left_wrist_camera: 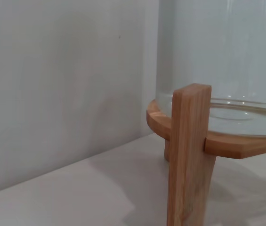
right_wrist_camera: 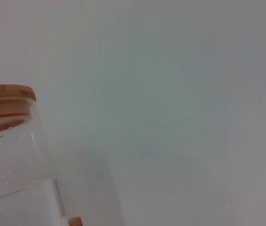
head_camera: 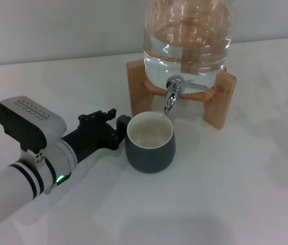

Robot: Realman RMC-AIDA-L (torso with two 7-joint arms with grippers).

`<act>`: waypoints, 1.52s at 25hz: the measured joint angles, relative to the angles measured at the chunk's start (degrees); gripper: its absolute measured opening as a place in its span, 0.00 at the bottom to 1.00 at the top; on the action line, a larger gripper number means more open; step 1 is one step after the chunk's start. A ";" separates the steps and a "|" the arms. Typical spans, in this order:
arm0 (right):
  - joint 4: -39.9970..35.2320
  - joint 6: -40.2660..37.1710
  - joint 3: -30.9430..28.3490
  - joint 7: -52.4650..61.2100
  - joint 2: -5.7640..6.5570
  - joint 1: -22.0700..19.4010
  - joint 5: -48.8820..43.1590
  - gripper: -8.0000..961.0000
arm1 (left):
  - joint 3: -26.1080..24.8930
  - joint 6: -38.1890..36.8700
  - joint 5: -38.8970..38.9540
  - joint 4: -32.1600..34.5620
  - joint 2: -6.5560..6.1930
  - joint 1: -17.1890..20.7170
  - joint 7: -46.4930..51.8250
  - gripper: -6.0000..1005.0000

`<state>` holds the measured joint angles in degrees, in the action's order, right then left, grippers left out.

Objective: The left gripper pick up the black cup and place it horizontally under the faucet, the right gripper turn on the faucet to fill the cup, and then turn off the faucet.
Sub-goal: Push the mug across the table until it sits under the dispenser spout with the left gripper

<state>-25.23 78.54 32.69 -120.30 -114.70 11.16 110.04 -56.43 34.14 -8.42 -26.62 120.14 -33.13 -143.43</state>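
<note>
Head view: left gripper (head_camera: 119, 124) pinching black cup (head_camera: 150, 142) handle; keep rim centred beneath faucet (head_camera: 172, 95), upright.

white black-banded arm (head_camera: 26, 178), green light (head_camera: 60, 179), black pincer (head_camera: 105, 122).

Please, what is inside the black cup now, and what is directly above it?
The black cup shows only its cream inside; no water is visible, though the very bottom is hidden by the near wall. The faucet spout hangs over its far rim. The left gripper is at its handle.
</note>
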 joint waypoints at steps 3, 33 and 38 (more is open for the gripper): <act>0.00 0.00 0.00 -0.01 0.00 -0.01 0.00 0.88 | 0.01 0.31 -0.11 -0.03 -0.01 0.34 0.01 0.40; 0.01 0.16 -0.08 -0.02 0.14 -0.27 0.09 0.88 | 0.09 -2.34 -2.31 -0.53 -0.14 0.09 -0.94 0.45; 0.01 0.07 -0.31 -0.02 0.18 -0.28 0.09 0.88 | 0.08 -2.34 -3.27 -0.59 -0.17 -0.01 -1.97 0.45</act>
<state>-25.22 78.61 32.38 -120.32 -114.51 10.89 110.13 -56.35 31.80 -11.69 -27.21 119.97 -33.14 -145.41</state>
